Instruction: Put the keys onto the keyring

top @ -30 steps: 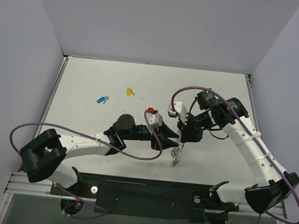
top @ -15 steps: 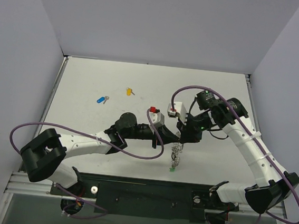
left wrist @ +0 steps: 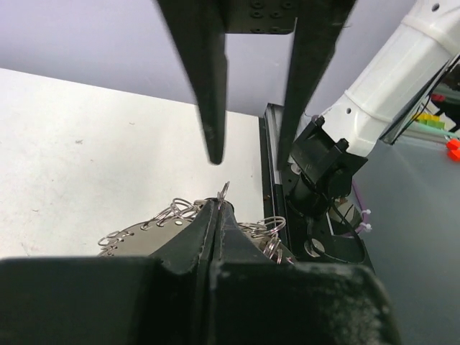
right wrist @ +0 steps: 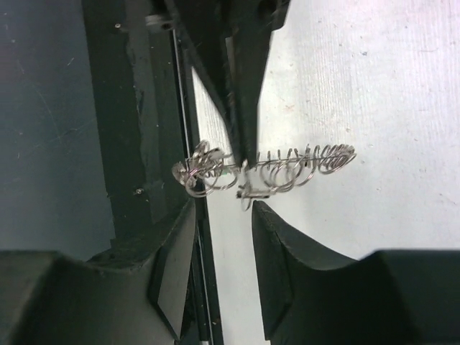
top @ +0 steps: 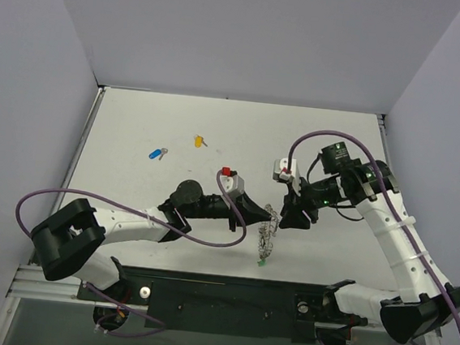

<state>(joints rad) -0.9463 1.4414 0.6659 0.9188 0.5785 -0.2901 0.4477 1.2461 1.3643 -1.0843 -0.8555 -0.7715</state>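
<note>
From above, the left gripper (top: 272, 216) was clamped on the far end of a silver chain of wire keyrings (top: 266, 240). The chain's long axis ran toward the near edge, with a green-headed key (top: 263, 264) at its near end. The right gripper (top: 289, 217), jaws apart, stood just right of it. A blue-headed key (top: 157, 154) and a yellow-headed key (top: 199, 141) lay close together on the white table (top: 331, 141), far-left and nearer the left arm. The left wrist view showed its fingers pressed together on one ring. In the right wrist view the chain lay crosswise just beyond the parted jaws.

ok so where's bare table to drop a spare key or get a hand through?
Free: the far strip of the table along the back wall, and the near-right patch between the ring chain and the right arm. Crowded: centre, where the left gripper pinches the chain and the open right gripper faces it. Blue key and yellow key sit far left.
</note>
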